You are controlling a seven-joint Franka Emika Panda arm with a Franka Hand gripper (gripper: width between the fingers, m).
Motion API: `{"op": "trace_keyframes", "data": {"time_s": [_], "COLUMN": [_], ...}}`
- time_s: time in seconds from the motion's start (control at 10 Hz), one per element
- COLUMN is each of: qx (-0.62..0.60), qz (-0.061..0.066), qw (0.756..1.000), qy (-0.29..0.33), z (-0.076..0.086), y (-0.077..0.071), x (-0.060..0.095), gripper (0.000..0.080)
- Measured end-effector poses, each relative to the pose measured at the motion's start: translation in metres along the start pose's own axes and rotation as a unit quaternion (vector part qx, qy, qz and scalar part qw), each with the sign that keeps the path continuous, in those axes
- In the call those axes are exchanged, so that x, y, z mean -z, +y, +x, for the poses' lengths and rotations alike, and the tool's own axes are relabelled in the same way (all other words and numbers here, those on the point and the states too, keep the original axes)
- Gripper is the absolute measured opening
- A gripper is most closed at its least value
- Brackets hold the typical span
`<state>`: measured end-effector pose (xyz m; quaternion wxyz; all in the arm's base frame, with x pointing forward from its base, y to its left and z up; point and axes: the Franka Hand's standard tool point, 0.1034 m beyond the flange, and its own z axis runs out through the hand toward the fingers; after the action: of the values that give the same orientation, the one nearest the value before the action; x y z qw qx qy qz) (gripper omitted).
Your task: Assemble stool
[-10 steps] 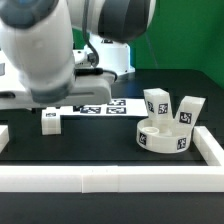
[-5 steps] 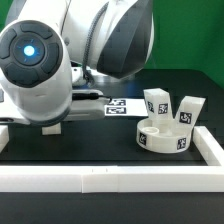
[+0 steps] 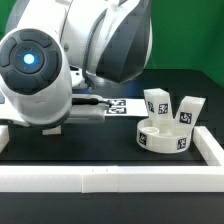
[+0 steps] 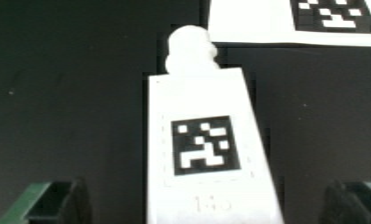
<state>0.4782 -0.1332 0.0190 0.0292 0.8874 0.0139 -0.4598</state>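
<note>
The gripper [image 4: 203, 205] is held spread wide, nothing pinched. In the wrist view its fingers [image 4: 49, 200] are seen one to each side of the third leg [image 4: 203, 140], w/ dark table showing in both gaps, so no contact is made yet. That leg is laid flat on the table [image 4: 57, 90] directly under the hand, lengthwise betw. the fingers, its tag [image 4: 205, 145] facing up and its rounded peg [image 4: 191, 45] pointing away from the hand. Just past the peg end a corner of the marker board [image 4: 297, 20] is seen, apart from the leg. Further out, well apart from the hand toward the exterior view's right, the seat [image 3: 163, 139] is found w/ two legs [image 3: 156, 103] standing up out of it, both leaning a bit; whether they are fully seated in their sockets can't be told. In the exterior view the third leg itself is partly hidden by the arm [image 3: 40, 70]. Progress is judged at approx. 2 of 3 legs done. What's left is for the last leg to be gripped, lifted, carried over to the seat and fitted into the remaining socket, after which the stool may need to be turned upright.
</note>
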Motion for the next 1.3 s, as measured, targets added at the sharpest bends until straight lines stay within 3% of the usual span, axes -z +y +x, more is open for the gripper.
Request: {"op": "trace_keyframes", "data": {"time_s": [0.2, 0.4, 0.9, 1.1, 1.3], "qx": [-0.001, -0.001, 0.006, 0.004, -0.001], "qz": [0.002, 0.008, 0.007, 0.006, 0.001], "qw": [1.000, 1.000, 1.000, 1.000, 1.000], "qy": [0.000, 0.003, 0.009, 0.011, 0.016], "z": [0.000, 0.001, 0.001, 0.001, 0.002], "y": [0.001, 0.002, 0.004, 0.001, -0.005], "x": [-0.001, -0.012, -0.019, -0.018, -0.014], "gripper": [0.0649, 0.0649, 0.0645, 0.0378, 0.0334]}}
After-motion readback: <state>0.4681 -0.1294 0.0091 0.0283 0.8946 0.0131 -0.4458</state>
